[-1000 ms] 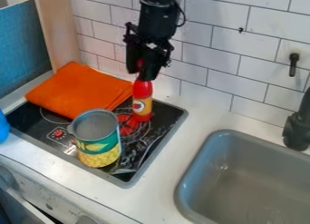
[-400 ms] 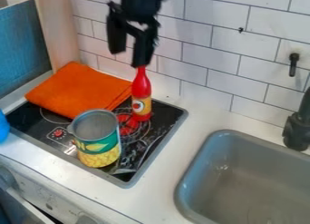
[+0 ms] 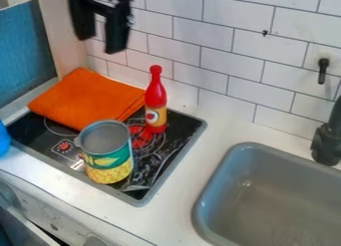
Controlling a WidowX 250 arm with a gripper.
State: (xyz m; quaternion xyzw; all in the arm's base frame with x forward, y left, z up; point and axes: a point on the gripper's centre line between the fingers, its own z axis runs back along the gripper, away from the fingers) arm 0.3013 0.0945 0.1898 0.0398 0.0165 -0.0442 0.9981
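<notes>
Up close, the opened corn can [image 3: 108, 163] stands on the stovetop [image 3: 184, 124]. Just behind, the red sauce bottle [image 3: 156, 98] is upright, unsupported, and looks fully set down, beside the folded orange cloth [image 3: 83, 98]. Farther back, the gripper [image 3: 100, 43] hangs empty, jaws apart, clear of everything.

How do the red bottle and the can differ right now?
The red bottle is tall and slim with a narrow neck; the can is squat and wide. The bottle's top is rounded and closed, while the can's is open. The bottle is red with a yellowish label, whereas the can's wrap is green and yellow. Both stand upright on the black stovetop.
</notes>
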